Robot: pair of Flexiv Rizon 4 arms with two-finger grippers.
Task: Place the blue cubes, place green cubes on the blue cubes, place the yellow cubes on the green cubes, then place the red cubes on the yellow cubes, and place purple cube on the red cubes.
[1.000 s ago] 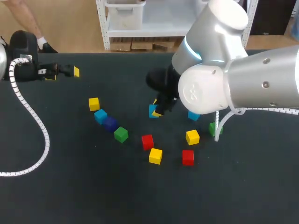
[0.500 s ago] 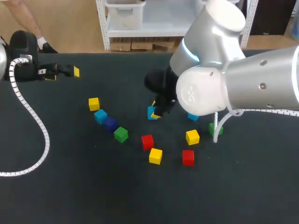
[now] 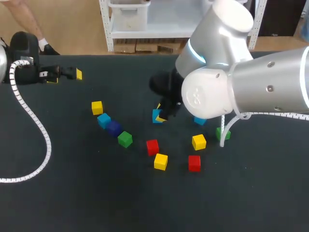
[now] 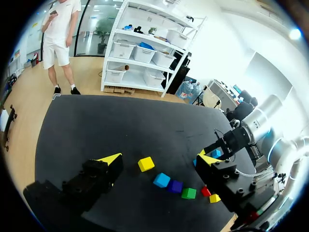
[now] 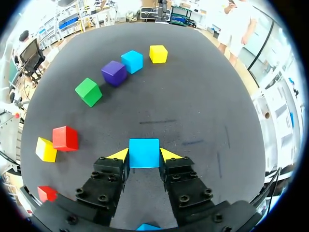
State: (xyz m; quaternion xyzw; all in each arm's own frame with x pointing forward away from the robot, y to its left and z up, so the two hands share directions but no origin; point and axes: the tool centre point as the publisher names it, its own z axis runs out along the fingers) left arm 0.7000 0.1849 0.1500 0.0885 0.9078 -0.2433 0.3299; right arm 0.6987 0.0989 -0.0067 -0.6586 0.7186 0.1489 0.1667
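– Between the yellow tips of the right gripper (image 5: 144,155), what sits there?
– A small solid blue cube (image 5: 144,152). Both fingers press against its opposite faces, so the claw is clamped on it, near the middle of the black table (image 3: 72,193).
– And the other blue ones?
– A second blue cube (image 5: 132,61) lies well ahead of the fingers, just beside the purple cube (image 5: 114,73). A third blue cube (image 3: 199,121) peeks out from under the right arm, behind the claw and much closer.
– So which way should it carry?
– Probably no way at all: just let go about where it is now, apart from the other blue cubes.
– The left gripper (image 4: 159,159)?
– Fingers spread with nothing between them, at the table's far left side, well apart from every cube. The right arm is clearly nearer.
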